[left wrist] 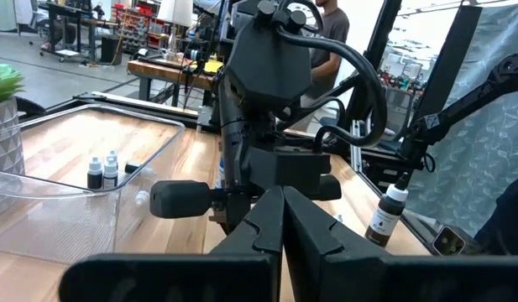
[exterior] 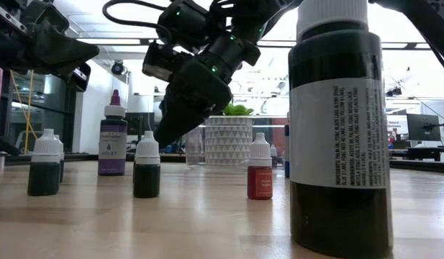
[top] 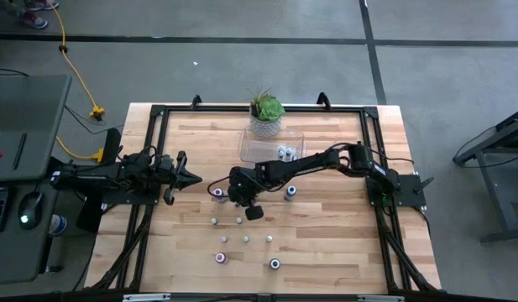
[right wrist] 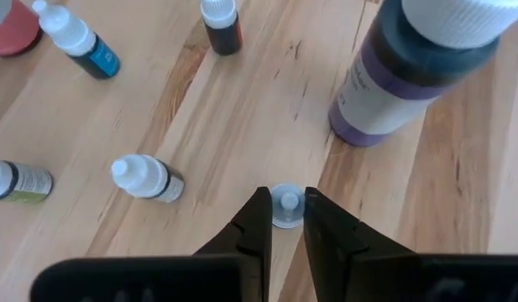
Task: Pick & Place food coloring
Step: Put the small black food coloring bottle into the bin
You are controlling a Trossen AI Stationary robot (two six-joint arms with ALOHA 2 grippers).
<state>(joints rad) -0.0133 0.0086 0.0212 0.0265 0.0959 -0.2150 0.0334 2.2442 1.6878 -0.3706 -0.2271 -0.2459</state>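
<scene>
The right gripper (right wrist: pixel 284 220) is low over the wooden table (top: pixel 326 235), its fingers narrowly apart around the white cap of a tiny pale bottle (right wrist: pixel 285 205), not yet closed on it. A larger purple-labelled bottle (right wrist: pixel 393 92) stands at 11 o'clock from it. The left gripper (top: pixel 194 177), closed and empty, waits at the table's 9 o'clock side. 3 small bottles (top: pixel 284 153) stand in the clear rectangular plastic tray (top: pixel 297 137).

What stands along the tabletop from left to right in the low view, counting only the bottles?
Dark bottle with white cap → purple bottle → second dark bottle → small red bottle → large dark bottle closest to the camera.
</scene>
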